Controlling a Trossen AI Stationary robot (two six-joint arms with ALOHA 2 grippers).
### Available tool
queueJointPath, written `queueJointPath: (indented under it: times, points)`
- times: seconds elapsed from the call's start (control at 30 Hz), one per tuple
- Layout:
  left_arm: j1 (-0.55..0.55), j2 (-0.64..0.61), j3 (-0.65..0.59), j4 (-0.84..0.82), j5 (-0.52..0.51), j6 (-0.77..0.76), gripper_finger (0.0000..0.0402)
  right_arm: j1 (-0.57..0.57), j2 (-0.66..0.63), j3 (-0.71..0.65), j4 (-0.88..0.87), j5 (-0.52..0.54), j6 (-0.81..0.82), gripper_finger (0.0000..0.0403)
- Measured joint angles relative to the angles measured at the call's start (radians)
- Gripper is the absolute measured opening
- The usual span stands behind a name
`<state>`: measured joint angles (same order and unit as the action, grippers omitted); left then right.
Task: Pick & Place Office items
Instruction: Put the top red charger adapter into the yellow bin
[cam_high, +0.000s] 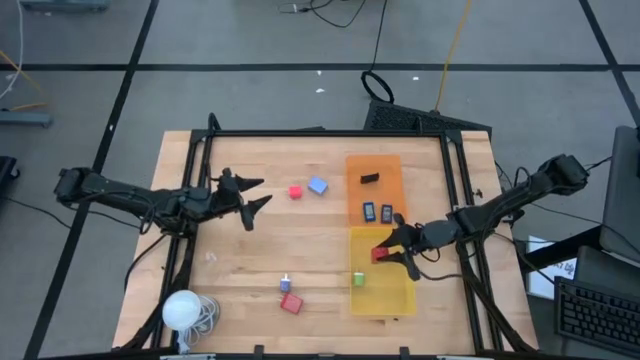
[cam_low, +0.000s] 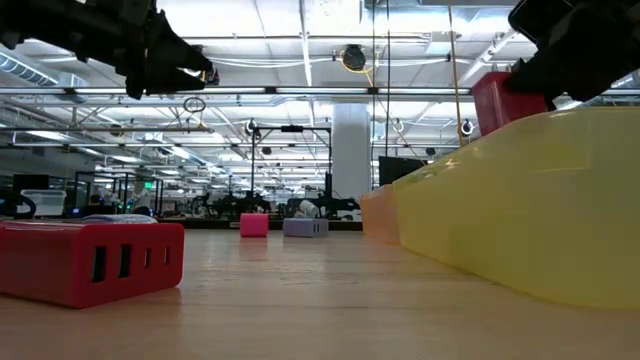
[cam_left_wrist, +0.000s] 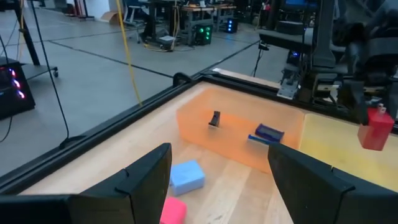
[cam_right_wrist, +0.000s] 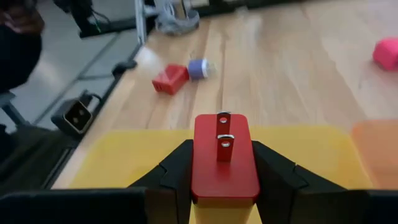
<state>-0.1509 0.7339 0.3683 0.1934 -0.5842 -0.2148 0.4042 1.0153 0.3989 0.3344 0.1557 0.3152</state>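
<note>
My right gripper (cam_high: 395, 252) hovers over the yellow tray (cam_high: 395, 295), shut on a red block with two metal prongs (cam_right_wrist: 224, 158). A green piece (cam_high: 358, 279) lies in that tray. The orange tray (cam_high: 390, 170) holds a black piece (cam_high: 370, 179) and two dark pieces (cam_high: 378, 212). My left gripper (cam_high: 255, 195) is open and raised above the table, left of a pink-red block (cam_high: 296, 192) and a light-blue block (cam_high: 318, 185). Another red block (cam_high: 291, 303) and a small blue piece (cam_high: 285, 284) rest flat on the wood near the front. My right gripper pinches the red block by its two long sides (cam_right_wrist: 198, 163), one finger on each. The pronged face (cam_right_wrist: 223, 144) points up and back, toward the wrist. The block is lifted clear above the yellow tray (cam_right_wrist: 124, 155), as the low view also shows (cam_low: 500, 100).
A white ball with a coiled cord (cam_high: 182, 310) sits at the near left corner. A black frame rail (cam_high: 320, 133) runs along the table's far edge and down both sides. Bare wood (cam_high: 260, 245) lies between the two arms.
</note>
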Motion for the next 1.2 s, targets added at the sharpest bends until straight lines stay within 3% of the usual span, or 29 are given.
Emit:
queueJointPath:
  times: [0.13,0.47,0.73,1.2]
  points:
    - [0.0,0.0,0.0,0.004,0.0,-0.004,0.0271,-0.004,0.0,-0.059,0.119,-0.019,-0.033,0.0115]
    - [0.0,0.001,0.0,0.005,0.007,-0.018,0.0271,-0.004,0.0,-0.097,0.118,-0.079,-0.039,0.0115]
    - [0.0,0.001,0.0,0.005,0.007,-0.022,0.0271,-0.004,0.001,-0.099,0.068,0.003,-0.039,0.0117]
    - [0.0,0.001,0.0,0.005,0.007,-0.031,0.0271,-0.005,0.001,-0.099,0.072,0.001,-0.039,0.0119]
